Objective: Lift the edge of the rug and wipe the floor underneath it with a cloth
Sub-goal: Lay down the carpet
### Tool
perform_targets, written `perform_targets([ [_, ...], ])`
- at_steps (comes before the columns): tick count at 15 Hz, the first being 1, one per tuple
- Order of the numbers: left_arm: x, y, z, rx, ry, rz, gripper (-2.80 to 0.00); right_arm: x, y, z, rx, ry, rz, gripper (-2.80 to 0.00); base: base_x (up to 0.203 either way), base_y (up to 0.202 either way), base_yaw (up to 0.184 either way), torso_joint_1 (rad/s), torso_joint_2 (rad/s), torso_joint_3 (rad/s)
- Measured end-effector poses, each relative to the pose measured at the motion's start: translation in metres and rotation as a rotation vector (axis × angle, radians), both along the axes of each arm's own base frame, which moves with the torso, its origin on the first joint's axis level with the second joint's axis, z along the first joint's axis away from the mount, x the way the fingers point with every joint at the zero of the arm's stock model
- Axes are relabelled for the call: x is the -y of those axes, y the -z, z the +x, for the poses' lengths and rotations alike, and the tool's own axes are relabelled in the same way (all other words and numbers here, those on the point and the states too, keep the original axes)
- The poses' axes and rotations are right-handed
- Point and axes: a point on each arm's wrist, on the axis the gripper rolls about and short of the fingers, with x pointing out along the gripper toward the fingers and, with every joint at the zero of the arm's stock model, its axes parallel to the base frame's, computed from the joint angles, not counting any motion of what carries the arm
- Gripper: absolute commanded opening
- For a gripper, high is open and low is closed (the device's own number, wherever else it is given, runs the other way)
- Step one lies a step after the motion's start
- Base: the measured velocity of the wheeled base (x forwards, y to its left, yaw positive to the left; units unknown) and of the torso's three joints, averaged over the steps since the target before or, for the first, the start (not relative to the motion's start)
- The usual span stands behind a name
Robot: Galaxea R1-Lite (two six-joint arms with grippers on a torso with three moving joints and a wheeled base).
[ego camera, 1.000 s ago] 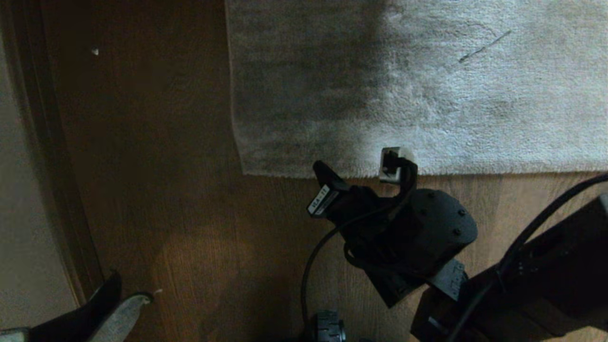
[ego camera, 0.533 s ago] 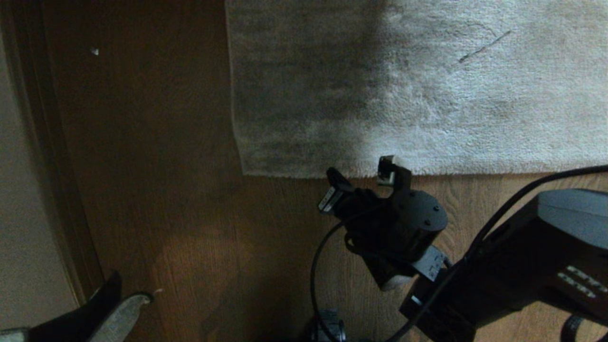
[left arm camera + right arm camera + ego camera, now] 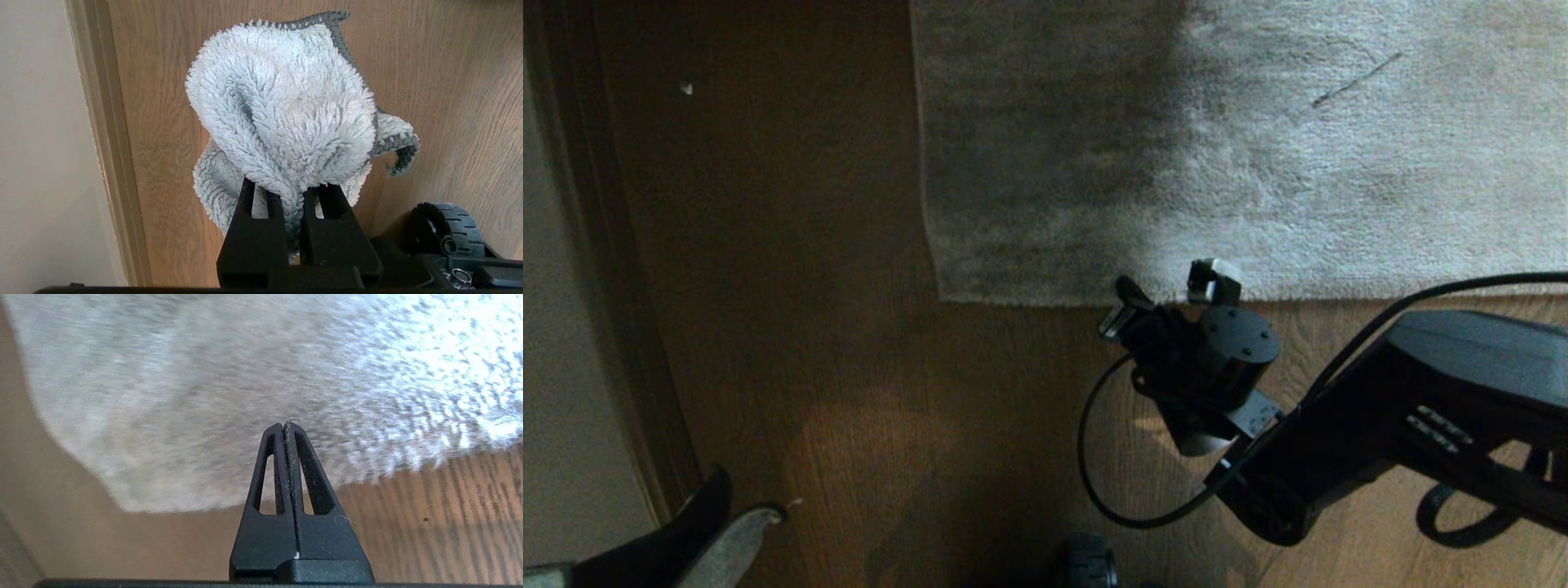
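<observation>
Grey-beige pile fills the far half of my head view, and the rug edge (image 3: 1339,296) runs straight across it to a square corner on my left, lying flat on the floor (image 3: 849,367). My right claw (image 3: 284,425) hovers at that border with its fingers pressed together on nothing but a few stray fibres; from above it shows in front of my own wrist housing. My left claw (image 3: 292,196) hangs parked low at my left side, clamped on the cloth (image 3: 282,110), a fluffy pale rag with a darker stitched hem, above bare planks beside a skirting board (image 3: 106,143).

I judge the step in hand to be reaching for the border: nothing is lifted and no wiping has begun. Next I must part the right fingers, work one under the hem and pinch it before raising it; closed as they are, they can only slide across the pile.

Whether my fingertips touch the rug I cannot tell. The rug runs out of frame, and its backing is unseen.
</observation>
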Motion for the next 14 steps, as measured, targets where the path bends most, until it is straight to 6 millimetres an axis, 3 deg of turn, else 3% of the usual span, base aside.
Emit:
perform_targets([
  [8, 0.0, 0.0, 0.0, 0.001, 0.0, 0.0, -2.8, 0.005, 0.016, 0.033, 0.007, 0.059, 0.008, -2.8, 0.0, 0.0, 0.0, 0.0, 0.0, 0.0],
  [14, 0.0, 0.0, 0.0, 0.001, 0.0, 0.0, -2.8, 0.01, 0.025, 0.039, -0.009, 0.076, -0.005, -2.8, 0.0, 0.0, 0.0, 0.0, 0.0, 0.0],
])
